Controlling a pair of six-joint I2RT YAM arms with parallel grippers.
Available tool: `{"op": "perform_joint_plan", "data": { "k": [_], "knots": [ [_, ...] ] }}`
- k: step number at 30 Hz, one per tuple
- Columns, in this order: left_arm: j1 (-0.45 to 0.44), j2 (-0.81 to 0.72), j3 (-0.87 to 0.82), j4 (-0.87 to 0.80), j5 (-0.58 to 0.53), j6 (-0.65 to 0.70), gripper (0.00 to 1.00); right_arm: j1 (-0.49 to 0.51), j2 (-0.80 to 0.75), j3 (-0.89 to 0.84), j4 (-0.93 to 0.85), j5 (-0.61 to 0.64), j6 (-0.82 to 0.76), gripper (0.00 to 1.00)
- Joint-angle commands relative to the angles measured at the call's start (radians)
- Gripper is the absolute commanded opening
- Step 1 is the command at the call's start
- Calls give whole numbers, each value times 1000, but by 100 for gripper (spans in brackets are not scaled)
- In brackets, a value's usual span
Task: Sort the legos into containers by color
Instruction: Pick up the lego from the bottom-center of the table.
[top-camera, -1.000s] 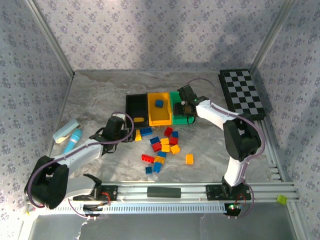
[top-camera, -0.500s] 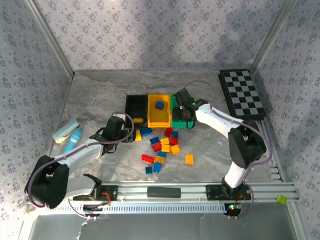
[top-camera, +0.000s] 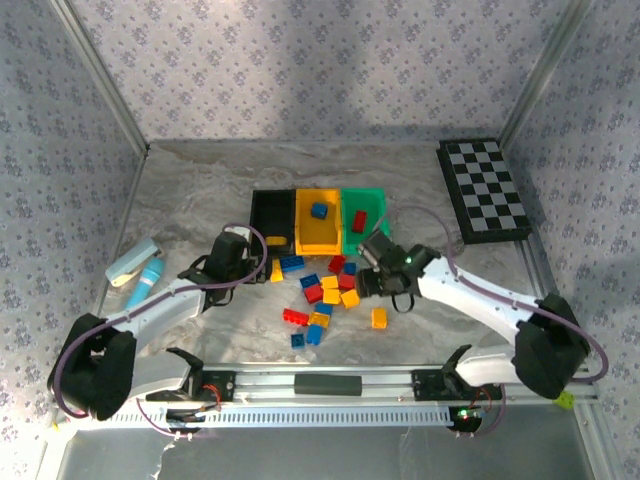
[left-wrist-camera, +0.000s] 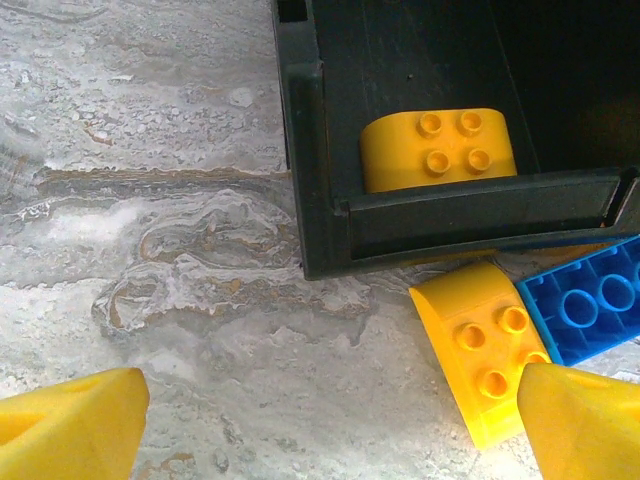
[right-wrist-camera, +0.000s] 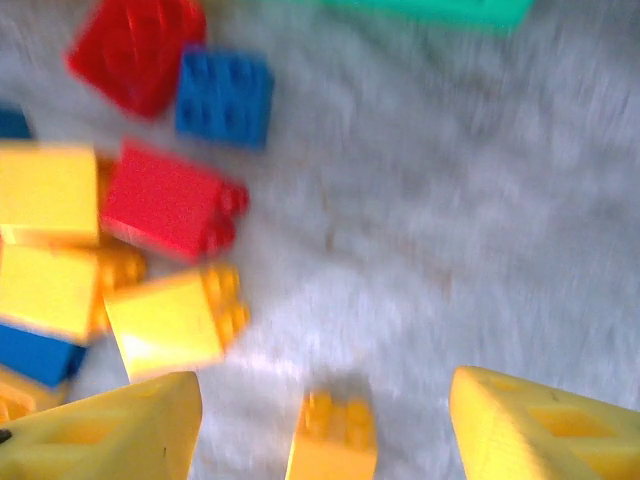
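Three bins stand side by side: black (top-camera: 268, 212), yellow (top-camera: 320, 232) and green (top-camera: 372, 203). A yellow lego (left-wrist-camera: 440, 148) lies in the black bin (left-wrist-camera: 320, 200), a blue lego (top-camera: 319, 210) in the yellow one, a red lego (top-camera: 359, 221) in the green one. Several loose legos (top-camera: 325, 295) are piled in front. My left gripper (top-camera: 256, 262) (left-wrist-camera: 330, 430) hangs open over bare table by the black bin's corner, a yellow lego (left-wrist-camera: 475, 345) and a blue lego (left-wrist-camera: 590, 305) to its right. My right gripper (top-camera: 368, 282) (right-wrist-camera: 325, 420) is open above a lone yellow lego (right-wrist-camera: 333, 440), holding nothing.
A chequered board (top-camera: 485, 188) lies at the back right. A white and blue object (top-camera: 138, 268) rests at the left. Bare table lies left of the black bin and right of the pile. Patterned walls close off the back and both sides. The right wrist view is motion-blurred.
My right arm has swung from over the green bin back to the right side of the pile. A red lego now shows in the green bin. The left arm has not moved.
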Motion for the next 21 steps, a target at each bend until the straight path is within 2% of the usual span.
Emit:
{"op": "perform_joint_plan", "data": {
  "k": [1,6,16,18,21],
  "knots": [
    [7,-15,4,21,1,-12,95,83,-44,-61,-97,-20,176,68],
    [8,-29,-1,21,-4,-17,95,177,-38,-120,-121,-21,272,67],
    [8,-85,-15,0,-56,-14,95,179,56,-152,25,-6,273,64],
    [10,-108,-18,-11,-80,-15,95,180,80,-142,28,8,267,59],
    [22,-144,-35,-13,-90,-24,94,187,88,-142,41,14,267,46]
  ]
}}
